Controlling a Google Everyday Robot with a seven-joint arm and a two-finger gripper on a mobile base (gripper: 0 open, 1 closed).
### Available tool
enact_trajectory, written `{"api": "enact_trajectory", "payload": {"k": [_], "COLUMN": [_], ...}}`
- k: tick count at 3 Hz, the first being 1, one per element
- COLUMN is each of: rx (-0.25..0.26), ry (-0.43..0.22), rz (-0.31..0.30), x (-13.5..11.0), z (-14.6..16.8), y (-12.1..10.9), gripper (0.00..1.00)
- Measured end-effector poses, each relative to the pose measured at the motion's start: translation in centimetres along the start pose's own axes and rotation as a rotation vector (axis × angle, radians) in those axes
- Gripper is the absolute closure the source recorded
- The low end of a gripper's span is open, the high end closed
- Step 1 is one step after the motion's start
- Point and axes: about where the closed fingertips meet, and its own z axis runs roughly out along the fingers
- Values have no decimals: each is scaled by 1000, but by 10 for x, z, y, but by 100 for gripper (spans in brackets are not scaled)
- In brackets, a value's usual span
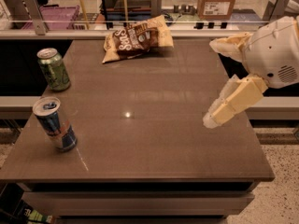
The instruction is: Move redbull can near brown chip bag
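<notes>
The redbull can [55, 123], blue and silver with red markings, stands upright near the front left corner of the brown table [154, 125]. The brown chip bag [137, 37] lies at the table's far edge, left of centre, well apart from the can. My gripper [211, 83] hangs over the table's right side, far from both. Its two cream fingers [232, 101] are spread wide apart and hold nothing.
A wider green can [53, 69] stands at the table's left edge, behind the redbull can. A railing and shelves with a cardboard box [216, 3] run behind the table. The floor shows past the right edge.
</notes>
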Motion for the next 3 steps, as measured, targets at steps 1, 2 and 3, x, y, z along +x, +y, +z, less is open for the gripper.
{"api": "enact_trajectory", "payload": {"k": [1,2,3], "rx": [5,21,21], "ry": [-148,-303,-300], "rz": [17,32,31], "x": [-11,-27,-27], "z": [20,40,40], "y": [12,16,16], "gripper": [0,0,0]}}
